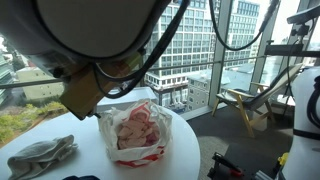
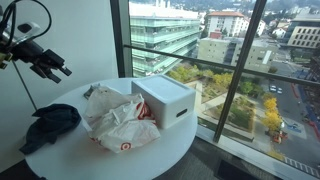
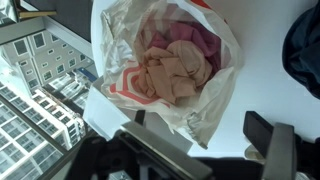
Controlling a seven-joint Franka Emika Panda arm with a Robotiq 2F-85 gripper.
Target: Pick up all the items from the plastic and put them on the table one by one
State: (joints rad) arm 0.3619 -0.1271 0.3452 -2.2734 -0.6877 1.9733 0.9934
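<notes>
A white plastic bag with red print (image 2: 118, 122) lies open on the round white table (image 2: 80, 158). It also shows in an exterior view (image 1: 137, 135) and in the wrist view (image 3: 165, 60). Inside it are crumpled pink and beige cloth items (image 3: 178, 62). My gripper (image 2: 52, 66) hangs high above the table's left side, apart from the bag. In the wrist view its two fingers (image 3: 200, 135) stand wide apart with the bag's open mouth above them in the picture. It is open and empty.
A white box (image 2: 165, 100) stands beside the bag on the window side. A dark grey cloth (image 2: 50, 122) lies on the table away from the bag, also in an exterior view (image 1: 40, 155). Windows are beside the table; the table edge is close all round.
</notes>
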